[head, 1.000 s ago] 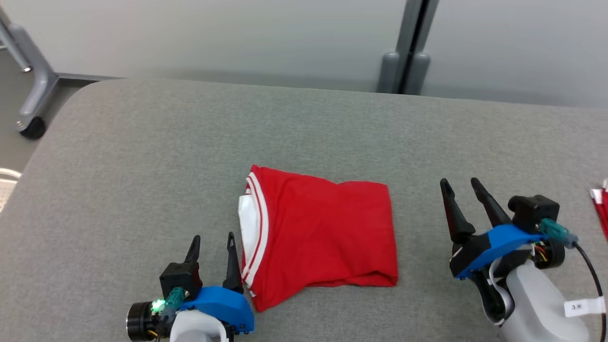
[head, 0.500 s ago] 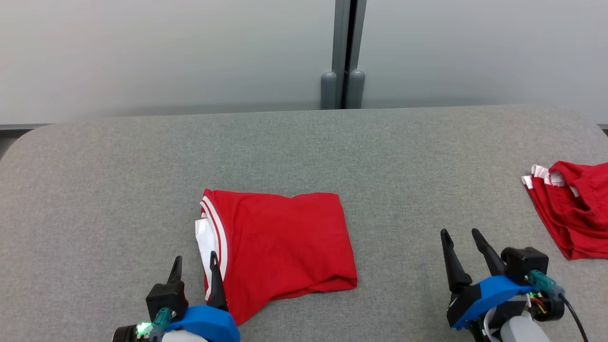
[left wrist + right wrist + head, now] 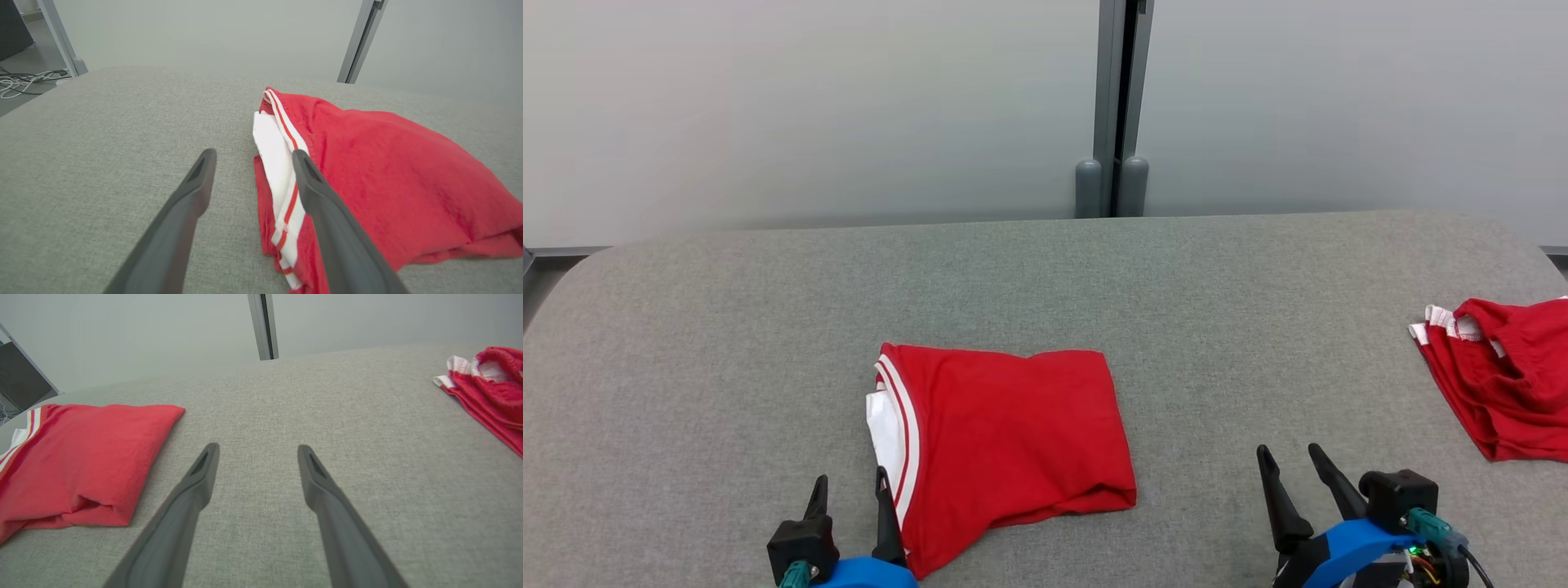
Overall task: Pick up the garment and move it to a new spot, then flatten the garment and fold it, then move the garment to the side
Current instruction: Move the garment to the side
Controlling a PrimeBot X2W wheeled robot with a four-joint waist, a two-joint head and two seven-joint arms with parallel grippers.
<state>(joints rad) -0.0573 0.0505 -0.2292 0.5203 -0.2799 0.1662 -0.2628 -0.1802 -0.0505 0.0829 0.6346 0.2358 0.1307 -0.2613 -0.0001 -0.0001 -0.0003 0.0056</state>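
Your head camera has swung to the right, so the whole view has shifted. A second garment (image 3: pixel 1503 376), red and crumpled, has come into sight at the counter's (image 3: pixel 727 327) right end. Measured against the folded garment (image 3: pixel 1013 441), your right hand (image 3: pixel 1287 447) has drawn back: its tips were level with the far edge and are now past the middle. Less of your left hand (image 3: pixel 849 475) shows.

left gripper (image 3: pixel 849 475): fingers (image 3: pixel 196 179) apart | right gripper (image 3: pixel 1286 447): fingers (image 3: pixel 200 473) apart, seemingly hovering
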